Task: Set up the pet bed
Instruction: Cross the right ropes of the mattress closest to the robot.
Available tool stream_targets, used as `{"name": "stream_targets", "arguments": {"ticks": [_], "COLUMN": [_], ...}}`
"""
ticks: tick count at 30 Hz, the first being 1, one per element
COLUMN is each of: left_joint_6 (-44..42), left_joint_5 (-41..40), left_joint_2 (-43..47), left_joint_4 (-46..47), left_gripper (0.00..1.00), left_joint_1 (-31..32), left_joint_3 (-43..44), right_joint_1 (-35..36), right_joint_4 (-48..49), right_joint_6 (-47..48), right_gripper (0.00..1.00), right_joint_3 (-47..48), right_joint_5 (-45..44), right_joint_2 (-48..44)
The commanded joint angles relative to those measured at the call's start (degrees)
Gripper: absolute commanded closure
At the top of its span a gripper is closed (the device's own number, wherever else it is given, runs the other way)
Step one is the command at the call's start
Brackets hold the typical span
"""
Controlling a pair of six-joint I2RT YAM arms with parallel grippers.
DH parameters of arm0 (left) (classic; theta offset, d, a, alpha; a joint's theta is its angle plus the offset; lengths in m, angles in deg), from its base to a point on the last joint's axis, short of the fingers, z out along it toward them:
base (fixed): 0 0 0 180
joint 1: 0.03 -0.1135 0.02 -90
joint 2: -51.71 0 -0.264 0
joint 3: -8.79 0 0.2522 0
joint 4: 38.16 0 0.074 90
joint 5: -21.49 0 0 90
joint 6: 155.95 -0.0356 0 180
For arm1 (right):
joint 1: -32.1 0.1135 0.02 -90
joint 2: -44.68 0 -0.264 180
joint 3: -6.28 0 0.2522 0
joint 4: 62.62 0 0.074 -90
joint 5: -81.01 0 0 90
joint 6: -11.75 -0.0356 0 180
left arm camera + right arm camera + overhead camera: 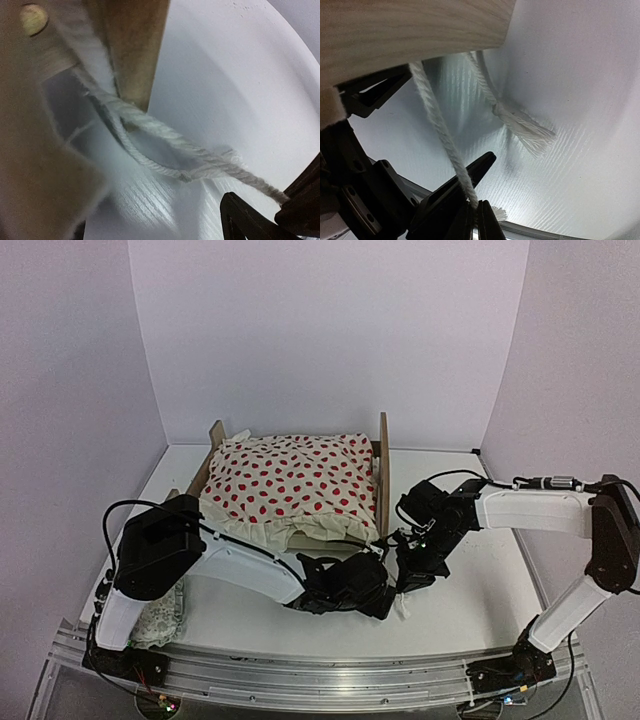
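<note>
A white tabletop [470, 570] sits inside plain pale walls [330, 330], with a metal rail [320, 670] along its near edge. The bed [381, 475] stands at the middle back, its wood ends rising on either side of a red-dotted blanket [290, 485] that covers the top. A pillow [160, 622] lies at the near left, partly hidden by the left arm [240, 565]. A white cord [437, 130] comes out from under the bed's wood frame (a second strand ends in a frayed knot lying on the tabletop). The right end effector [472, 207] is clamped on the cord, which runs taut up to the frame. The left end effector [385, 592] sits just beside it, in front of the bed's near right corner. Its fingers are wide apart.
</note>
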Motion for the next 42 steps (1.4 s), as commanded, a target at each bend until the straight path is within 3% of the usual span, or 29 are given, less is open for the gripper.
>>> {"name": "stream_targets", "arguments": {"ticks": [1,8,15,19,21,24,29,33,37,42], "left_joint_6": [7.84,19.12,22.40,21.42,20.86,18.71,14.30,10.64,1.52,-7.27], "left_joint_5": [-5.13,-12.37,-13.90,-13.15,-13.20,-14.10,-15.33,-13.75,-9.08,3.69], "left_joint_2": [-3.05,-7.15,-7.61,-6.69,-4.78,-1.49,4.46,10.25,17.03,23.59], "left_joint_4": [-9.77,-22.28,-19.27,-19.03,-18.16,-17.49,-16.55,-11.48,5.51,27.91], "left_gripper": [0.05,0.04,0.14,0.31,0.50,0.56,0.53,0.45,0.39,0.25], "left_joint_1": [-0.48,-0.55,-0.84,-0.86,-0.86,-0.84,-0.82,-0.78,-0.65,-0.66], "left_joint_3": [8.72,15.11,12.41,10.98,8.41,4.54,-1.49,-7.06,-15.26,-27.35], "right_joint_1": [0.24,0.25,0.24,0.24,0.24,0.24,0.24,0.24,0.24,0.24], "right_joint_4": [1.32,1.40,1.41,1.39,1.40,1.39,1.43,1.35,1.31,1.49], "right_joint_6": [0.17,-0.74,-0.23,0.07,0.12,0.04,-0.03,0.64,1.49,-0.17], "right_gripper": [0.93,0.94,0.94,0.94,0.94,0.94,0.94,0.91,0.90,0.90], "right_joint_3": [1.71,0.46,-0.67,-0.76,-0.68,-0.34,0.29,1.21,2.08,5.07], "right_joint_5": [0.53,0.45,0.56,0.49,0.47,0.61,1.06,0.83,1.72,4.61], "right_joint_2": [-0.62,-0.89,-0.62,-0.59,-0.34,0.10,0.87,1.40,2.87,5.56]}}
